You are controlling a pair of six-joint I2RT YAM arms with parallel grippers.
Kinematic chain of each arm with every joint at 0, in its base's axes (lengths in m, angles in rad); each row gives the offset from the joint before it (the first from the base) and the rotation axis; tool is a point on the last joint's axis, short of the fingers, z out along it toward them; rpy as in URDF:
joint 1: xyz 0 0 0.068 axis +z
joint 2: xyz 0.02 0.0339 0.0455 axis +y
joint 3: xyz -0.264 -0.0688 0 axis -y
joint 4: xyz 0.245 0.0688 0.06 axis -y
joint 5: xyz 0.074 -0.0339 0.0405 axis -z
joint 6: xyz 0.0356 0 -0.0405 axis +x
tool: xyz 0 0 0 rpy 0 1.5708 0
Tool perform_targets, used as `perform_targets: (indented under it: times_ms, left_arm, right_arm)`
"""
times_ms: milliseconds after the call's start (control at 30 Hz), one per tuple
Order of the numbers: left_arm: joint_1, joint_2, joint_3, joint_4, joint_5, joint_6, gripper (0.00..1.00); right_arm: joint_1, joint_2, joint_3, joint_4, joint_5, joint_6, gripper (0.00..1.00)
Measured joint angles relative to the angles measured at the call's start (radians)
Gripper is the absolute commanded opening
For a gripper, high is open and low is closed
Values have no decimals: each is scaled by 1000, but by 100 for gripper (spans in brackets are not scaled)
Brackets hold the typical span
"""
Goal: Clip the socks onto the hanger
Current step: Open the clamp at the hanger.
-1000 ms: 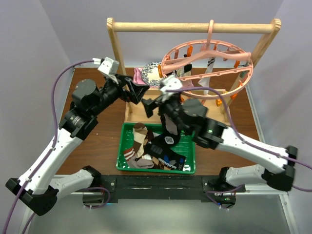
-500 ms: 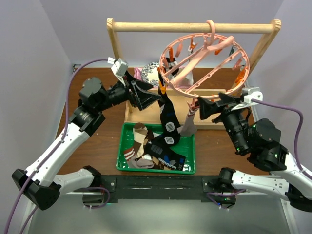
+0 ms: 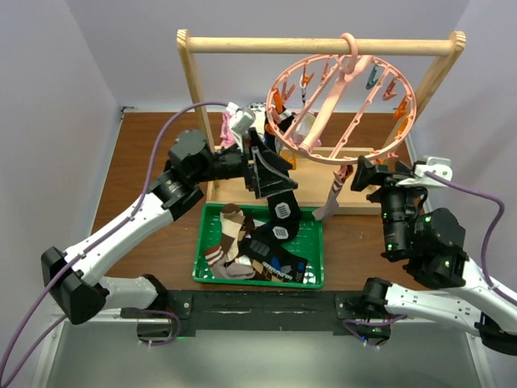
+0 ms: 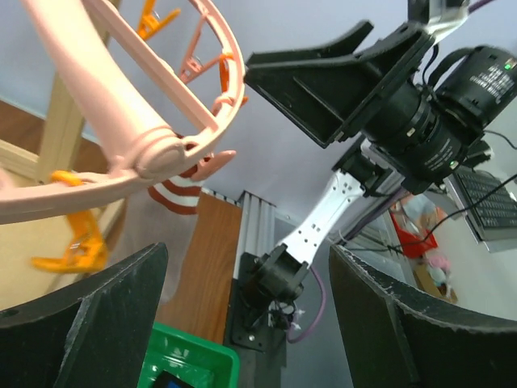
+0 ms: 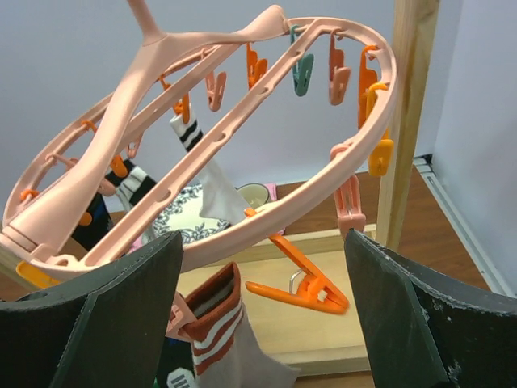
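Pink hanger (image 3: 327, 105) hanging between left claw (image 3: 275, 170) and right claw (image 3: 367, 179), both spread apart

The pink ring hanger (image 3: 329, 103) hung tilted overhead. Several socks (image 3: 283, 212) dangled clipped to its rim; others lay heaped below.

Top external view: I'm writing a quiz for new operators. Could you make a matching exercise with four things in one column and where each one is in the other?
1. hanger
2. black sock
3. striped sock
4. green tray

A. on the table, holding loose socks
B. hooked over the wooden rack
C. dangling at the hanger's left side, above the tray
D. dangling under the hanger's near-right rim

Pairs: 1-B, 2-C, 3-D, 4-A
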Motion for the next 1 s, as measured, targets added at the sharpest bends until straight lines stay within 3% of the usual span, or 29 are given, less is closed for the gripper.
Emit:
perform_targets:
  times_ms: [433,767,1000]
  left_arm:
    - [-74,115,105,-31,-20,88,82]
    - [42,171,176,-168,-286,148,83]
    - [81,210,208,-193,-422,173,81]
  right_arm:
    - [0,215,6,57,-96,-8,81]
    - [-17,377,67,94,-194,44,79]
    - [-2,475,114,106,-353,84,77]
